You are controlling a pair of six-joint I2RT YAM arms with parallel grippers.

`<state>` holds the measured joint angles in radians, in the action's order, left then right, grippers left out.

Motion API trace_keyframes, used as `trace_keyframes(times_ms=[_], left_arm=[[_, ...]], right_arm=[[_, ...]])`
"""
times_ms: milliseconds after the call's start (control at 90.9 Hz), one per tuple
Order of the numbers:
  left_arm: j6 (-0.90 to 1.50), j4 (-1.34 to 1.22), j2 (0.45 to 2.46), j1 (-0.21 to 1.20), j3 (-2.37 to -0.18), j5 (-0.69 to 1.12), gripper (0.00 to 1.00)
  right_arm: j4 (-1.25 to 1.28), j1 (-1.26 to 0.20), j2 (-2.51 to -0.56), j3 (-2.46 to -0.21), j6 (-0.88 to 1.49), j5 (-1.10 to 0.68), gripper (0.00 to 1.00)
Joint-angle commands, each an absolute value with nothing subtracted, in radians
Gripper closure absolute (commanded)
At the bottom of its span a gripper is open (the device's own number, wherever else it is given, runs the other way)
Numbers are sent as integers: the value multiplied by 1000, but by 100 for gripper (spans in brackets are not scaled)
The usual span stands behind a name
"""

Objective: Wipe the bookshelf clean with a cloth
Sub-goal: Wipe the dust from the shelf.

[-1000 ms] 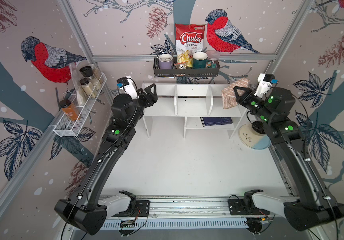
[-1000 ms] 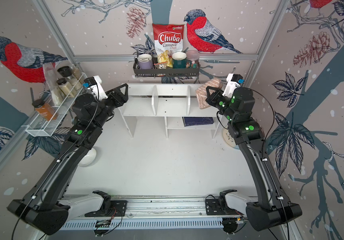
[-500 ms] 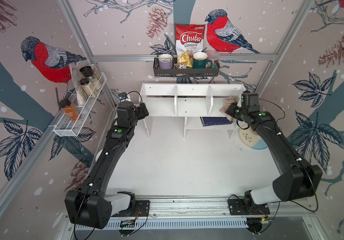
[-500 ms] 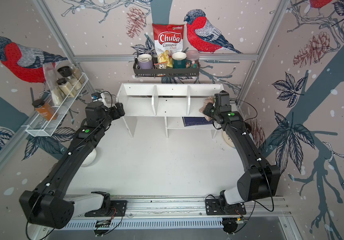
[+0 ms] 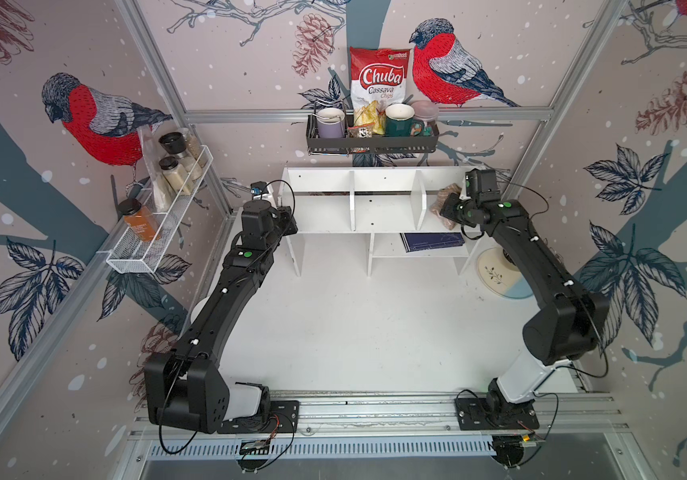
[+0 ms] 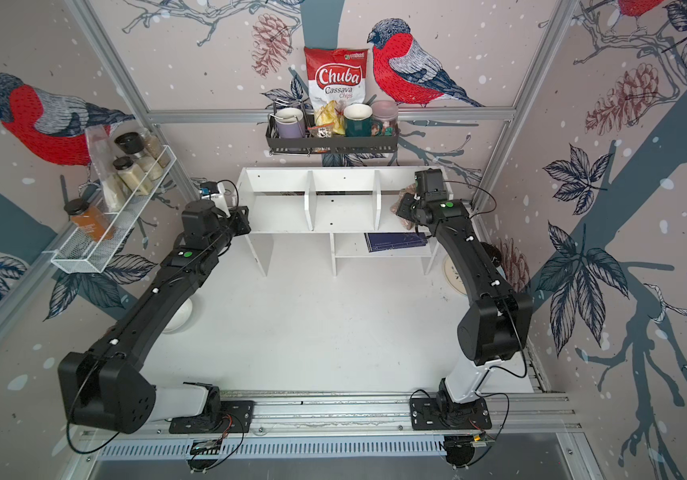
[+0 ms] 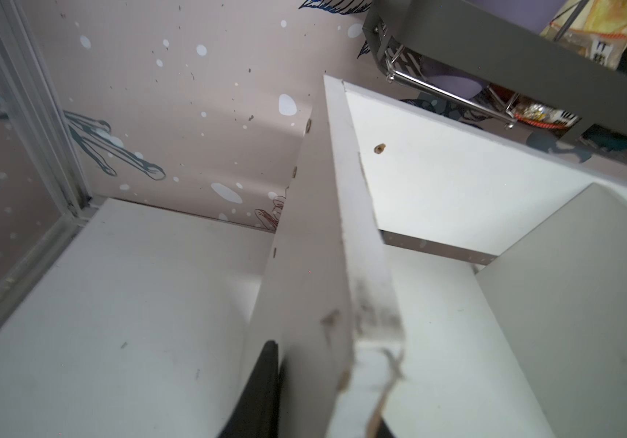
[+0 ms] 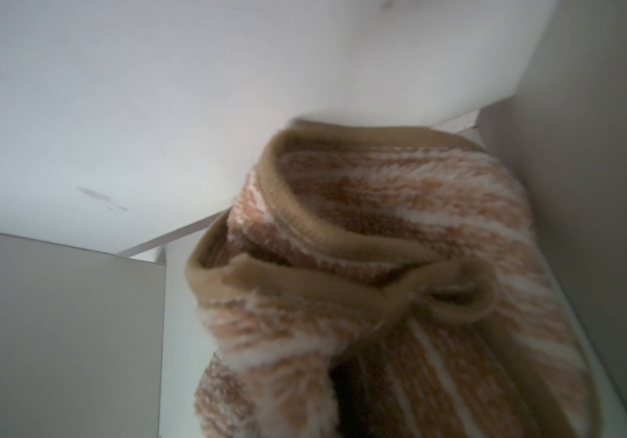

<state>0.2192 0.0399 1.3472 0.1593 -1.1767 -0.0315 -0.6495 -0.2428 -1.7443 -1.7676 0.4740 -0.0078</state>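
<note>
Grips the left end panel of the bookshelf [image 5: 321,208] between the jaws of the left gripper [image 5: 290,218], one black finger [image 7: 262,390] lying flat against the panel's outer face. Holds the cloth [image 5: 441,196] pinched tight in the right gripper [image 5: 449,209], bunched inside the rightmost upper compartment, close to its left wall.

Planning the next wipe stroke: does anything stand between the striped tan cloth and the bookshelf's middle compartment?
Yes. The right tool holds the tan striped fabric cloth in the right-end compartment of the white wooden bookshelf, and an upright white divider panel stands between it and the middle compartment. Nothing else visible blocks it.
</note>
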Motion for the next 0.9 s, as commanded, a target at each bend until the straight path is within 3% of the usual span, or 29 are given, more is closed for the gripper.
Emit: trace_keyframes(times_ms=[0,33,495,748,891], left_arm=[[317,-25,1339,161,-1171,51,95],[316,-27,1339,161,-1170,62,100],[314,25,1286,161,-1166,135,100],[311,53,1339,161,-1198,154,100],[321,42,1351,161,-1197,163,100]], right_arm=[[-710,-245,-1772,-1836,484,-34,100],[-713,-248,-1774,-1856,488,-35,100],[-720,-385,-1836,-2175,412,99,100],[-865,-359,-1998,-2411,385,145,100],[-901,-281,-1956,-2403,382,197,100]])
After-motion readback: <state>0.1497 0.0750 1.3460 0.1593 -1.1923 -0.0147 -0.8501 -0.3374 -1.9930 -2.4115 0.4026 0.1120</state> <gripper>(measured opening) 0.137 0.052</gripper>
